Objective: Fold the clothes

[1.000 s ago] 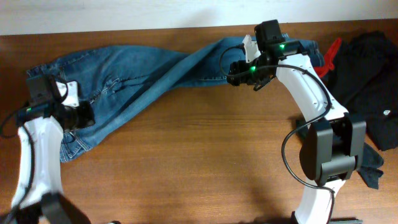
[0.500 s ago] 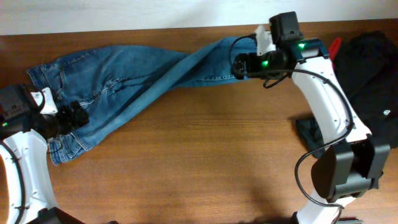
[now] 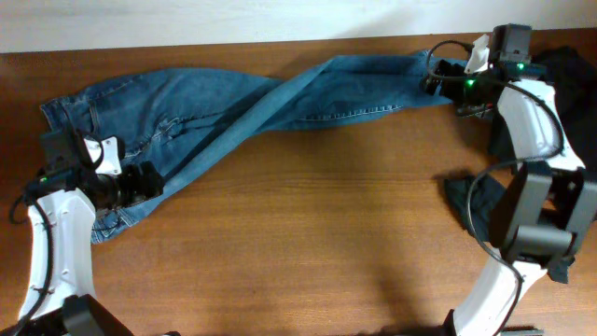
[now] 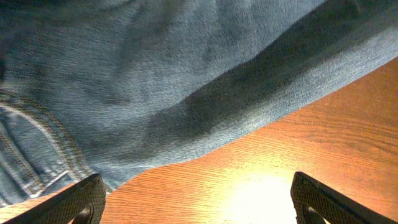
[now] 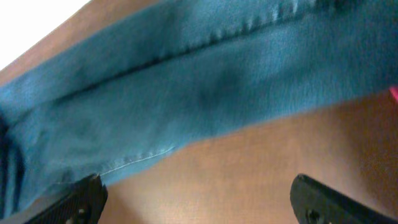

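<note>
The clothes are a pair of blue denim jeans lying stretched across the back of the table, with the waist at the left and the twisted legs running right. My left gripper stands open at the waist's near edge. In the left wrist view the jeans fill the top, and my left gripper has only bare wood between its fingers. My right gripper is open at the leg's right end. In the right wrist view the leg lies beyond the right gripper, which holds nothing.
A black garment lies at the back right corner, behind the right arm. A dark grey-blue cloth lies by the right arm's base. The table's back edge meets a white wall.
Both grippers have opened, clear of the jeans. The right gripper has travelled right to the end of the leg. The left gripper shifted slightly.
</note>
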